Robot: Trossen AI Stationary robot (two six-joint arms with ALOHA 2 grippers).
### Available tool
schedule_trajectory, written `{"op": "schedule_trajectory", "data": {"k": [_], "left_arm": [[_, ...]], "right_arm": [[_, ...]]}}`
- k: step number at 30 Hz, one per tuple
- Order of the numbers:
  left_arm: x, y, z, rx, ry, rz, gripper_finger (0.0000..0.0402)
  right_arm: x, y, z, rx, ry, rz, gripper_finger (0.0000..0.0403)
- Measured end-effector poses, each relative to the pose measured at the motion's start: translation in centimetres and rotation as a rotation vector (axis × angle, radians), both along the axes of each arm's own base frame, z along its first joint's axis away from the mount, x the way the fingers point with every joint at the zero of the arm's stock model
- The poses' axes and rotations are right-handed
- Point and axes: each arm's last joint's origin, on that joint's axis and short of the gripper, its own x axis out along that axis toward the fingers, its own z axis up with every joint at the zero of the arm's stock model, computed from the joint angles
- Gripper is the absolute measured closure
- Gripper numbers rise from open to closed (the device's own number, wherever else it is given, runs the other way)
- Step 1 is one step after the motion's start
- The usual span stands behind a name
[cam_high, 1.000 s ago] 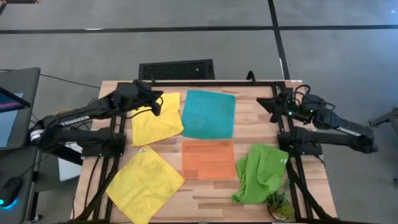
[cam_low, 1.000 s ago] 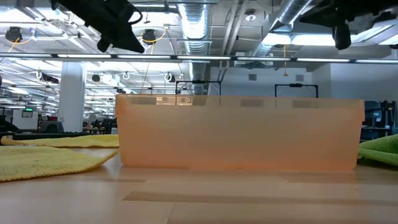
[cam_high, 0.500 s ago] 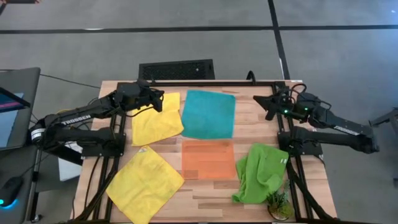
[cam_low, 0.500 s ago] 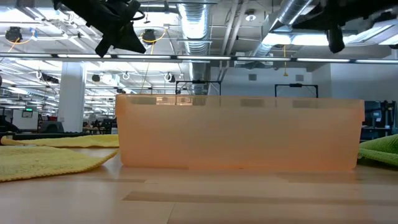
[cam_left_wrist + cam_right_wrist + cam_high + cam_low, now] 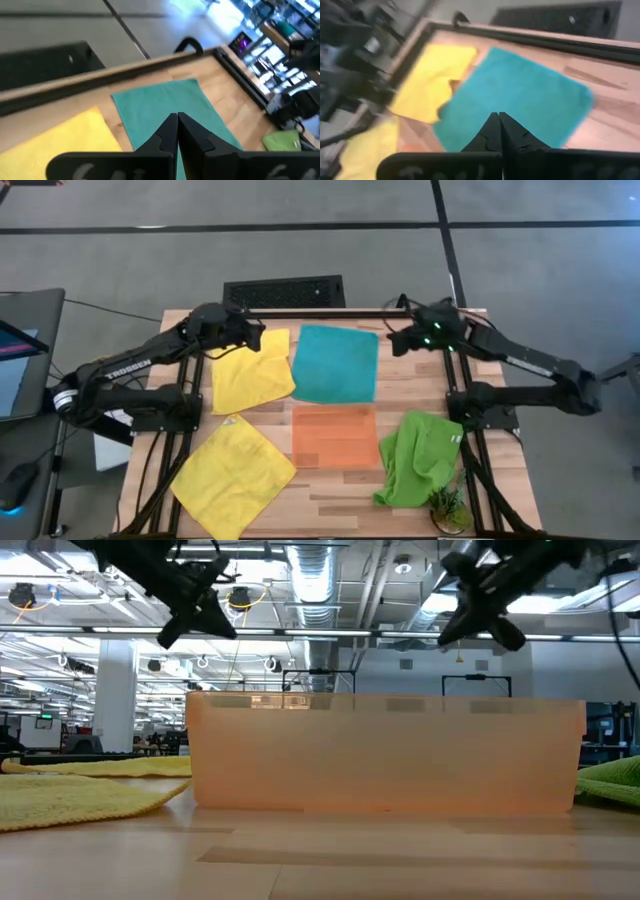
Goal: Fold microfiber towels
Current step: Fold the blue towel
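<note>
Both end effectors pressed together, left (image 5: 258, 340), right (image 5: 393, 343), flanking flat teal towel (image 5: 336, 363), lime towel (image 5: 418, 457) crumpled

A translucent orange tray (image 5: 335, 435) lies flat near the middle of a pale wooden table (image 5: 420, 385), seen from table height as a wide peach-coloured wall (image 5: 385, 752). A small green plant (image 5: 447, 505) sits at the table's front right corner. Beyond the far edge, a dark floor grille (image 5: 284, 291) is set into grey flooring; overhead ducts (image 5: 310, 580) cross the ceiling.
</note>
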Motion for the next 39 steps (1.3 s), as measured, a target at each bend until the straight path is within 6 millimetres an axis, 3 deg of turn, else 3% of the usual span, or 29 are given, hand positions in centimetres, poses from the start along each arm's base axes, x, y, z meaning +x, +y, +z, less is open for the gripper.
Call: {"op": "schedule_trajectory", "data": {"k": [5, 11, 21, 31, 39], "left_arm": [[1.0, 1.9, -2.1, -0.102, 0.058, -0.051, 0.0401], [1.8, 3.6, -3.7, -0.109, 0.160, -0.050, 0.0401], [4.8, 6.1, -1.5, 0.014, 0.285, -0.161, 0.0401], [6.5, 7.4, -1.3, 0.019, 0.384, -0.225, 0.0401], [6.4, 7.5, -1.2, 0.029, 0.386, -0.229, 0.0401]], "right_arm": [[2.1, -3.0, -0.1, 0.099, 0.093, 0.082, 0.0399], [4.5, -5.9, -1.9, 0.222, 0.153, 0.148, 0.0381], [7.0, -9.2, -5.0, 0.313, 0.245, 0.108, 0.0317], [8.2, -11.2, -7.6, 0.366, 0.310, 0.077, 0.0233], [7.5, -12.3, -8.8, 0.286, 0.447, -0.008, 0.0234]]}}
